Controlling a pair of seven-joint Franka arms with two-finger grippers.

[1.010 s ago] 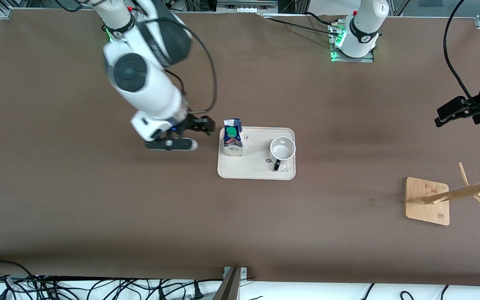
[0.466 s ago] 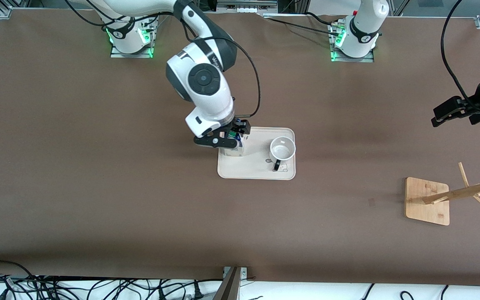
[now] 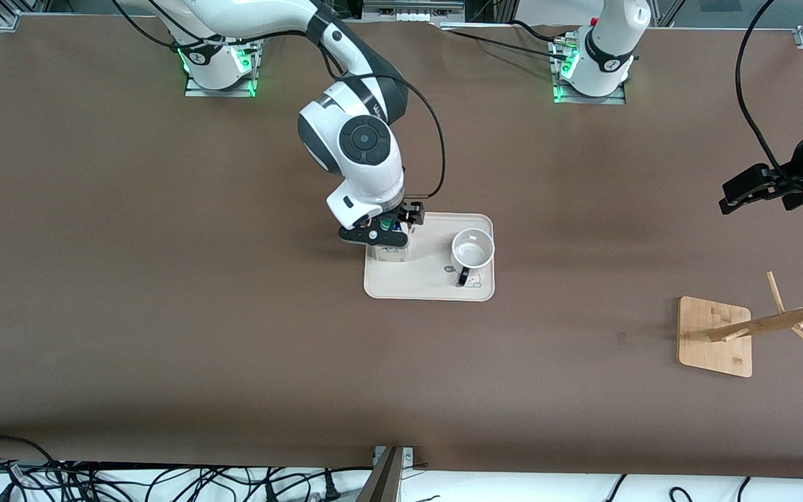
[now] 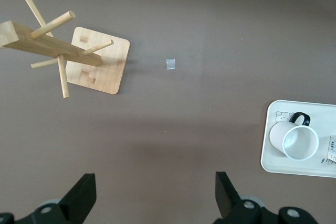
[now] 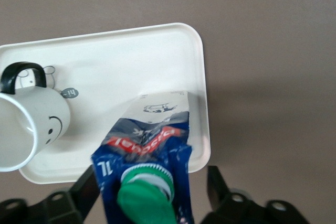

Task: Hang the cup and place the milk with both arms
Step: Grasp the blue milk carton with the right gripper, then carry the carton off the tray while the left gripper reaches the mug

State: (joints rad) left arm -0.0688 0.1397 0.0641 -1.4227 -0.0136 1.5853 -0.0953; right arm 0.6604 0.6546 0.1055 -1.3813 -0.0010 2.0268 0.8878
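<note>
The milk carton (image 3: 392, 252) stands upright on the white tray (image 3: 429, 287), at the end toward the right arm. My right gripper (image 3: 385, 229) is open and low over the carton. In the right wrist view its fingers (image 5: 86, 183) stand on either side of the carton (image 5: 149, 145), just below the green cap (image 5: 147, 195), and the right gripper (image 5: 151, 182) is not closed on it. The white cup (image 3: 472, 249) stands upright on the tray's other end, with its black handle toward the front camera. It also shows in the right wrist view (image 5: 29, 129) and the left wrist view (image 4: 299, 141). My left gripper (image 3: 764, 190) is open and empty, held high over the left arm's end of the table.
A wooden mug rack (image 3: 716, 336) with slanted pegs stands toward the left arm's end, nearer to the front camera than the tray. It also shows in the left wrist view (image 4: 100, 60). A small tape mark (image 4: 170, 63) lies on the brown table between rack and tray.
My right arm has swung from beside the tray to over the milk carton, and its fingers now straddle it. My left gripper has drifted only slightly.
</note>
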